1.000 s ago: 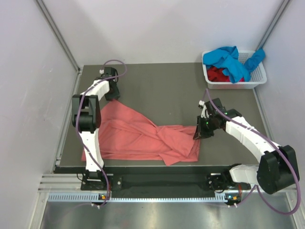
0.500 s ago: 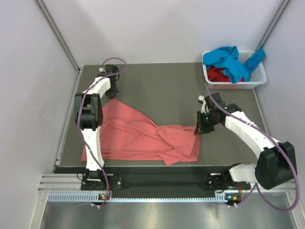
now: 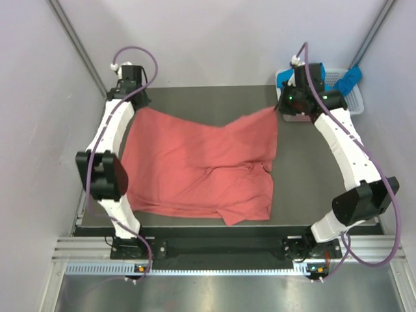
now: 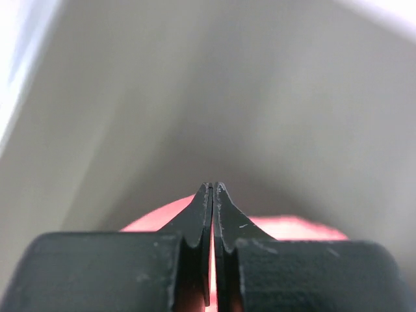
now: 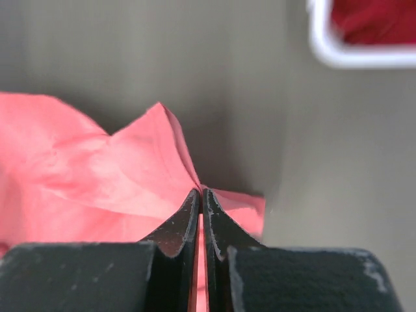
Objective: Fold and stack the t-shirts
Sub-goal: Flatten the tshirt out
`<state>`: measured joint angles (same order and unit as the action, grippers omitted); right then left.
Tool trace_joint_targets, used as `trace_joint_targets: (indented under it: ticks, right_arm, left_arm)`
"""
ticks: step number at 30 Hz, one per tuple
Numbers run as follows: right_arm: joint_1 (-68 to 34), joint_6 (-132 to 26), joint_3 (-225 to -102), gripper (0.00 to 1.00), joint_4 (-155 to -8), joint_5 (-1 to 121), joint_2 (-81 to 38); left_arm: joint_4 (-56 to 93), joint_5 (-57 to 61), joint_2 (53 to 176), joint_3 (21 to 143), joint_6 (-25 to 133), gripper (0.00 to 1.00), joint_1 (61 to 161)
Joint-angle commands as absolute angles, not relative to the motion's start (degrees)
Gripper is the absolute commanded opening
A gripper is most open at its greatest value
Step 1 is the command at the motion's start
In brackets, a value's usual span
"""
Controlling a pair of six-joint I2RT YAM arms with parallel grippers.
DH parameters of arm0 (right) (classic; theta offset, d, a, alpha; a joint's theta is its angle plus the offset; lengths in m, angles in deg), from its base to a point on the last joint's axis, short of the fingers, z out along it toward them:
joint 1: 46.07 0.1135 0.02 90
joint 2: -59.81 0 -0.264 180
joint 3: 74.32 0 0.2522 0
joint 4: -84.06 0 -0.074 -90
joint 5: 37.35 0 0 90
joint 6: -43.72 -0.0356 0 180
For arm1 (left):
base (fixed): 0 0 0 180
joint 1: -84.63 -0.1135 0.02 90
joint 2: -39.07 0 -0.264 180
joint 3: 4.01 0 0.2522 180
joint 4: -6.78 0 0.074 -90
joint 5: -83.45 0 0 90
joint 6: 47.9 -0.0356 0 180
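Note:
The salmon-pink t-shirt [image 3: 201,162] is stretched out across the dark table, its near part bunched in folds. My left gripper [image 3: 135,105] is shut on the shirt's far-left corner, and pink cloth [image 4: 292,227] shows behind the pinched fingers in the left wrist view [image 4: 213,186]. My right gripper [image 3: 282,106] is shut on the far-right corner, where a peak of cloth [image 5: 162,130] rises into the closed tips [image 5: 200,191]. A bright blue t-shirt [image 3: 348,79] and a dark red one [image 5: 383,19] lie in the basket.
The white slotted basket [image 3: 354,103] stands at the table's far-right corner, partly behind my right arm, with its rim [image 5: 325,55] close to the right gripper. Light walls close in the table on the left, back and right.
Both arms have moved up, the right one also toward the far edge, pulling its corner of the shirt back, so the crumpled cloth has spread out. The left gripper has closed on its corner.

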<state>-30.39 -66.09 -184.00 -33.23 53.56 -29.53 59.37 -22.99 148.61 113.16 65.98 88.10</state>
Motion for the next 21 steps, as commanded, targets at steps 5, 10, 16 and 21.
trace_joint_targets:
  ticks: [5,10,16,21]
  right_arm:
    - [-32.36,-66.06,-193.47,0.0,-44.6,43.69,-21.96]
    - [-32.27,-65.61,-191.62,0.0,-58.6,43.24,-12.72]
    - [-32.36,-64.57,-192.93,0.0,-71.71,44.29,-1.64]
    - [-32.27,-63.07,-206.16,0.0,-70.59,46.94,-1.62]
  left_arm:
    - [55.52,-26.41,127.07,111.61,72.33,0.0,87.97]
    - [54.99,-27.99,113.46,113.19,70.58,0.0,87.97]
    - [53.33,-28.87,101.77,117.41,67.68,0.0,87.97]
    - [52.8,-31.07,96.74,121.89,65.66,0.0,87.97]
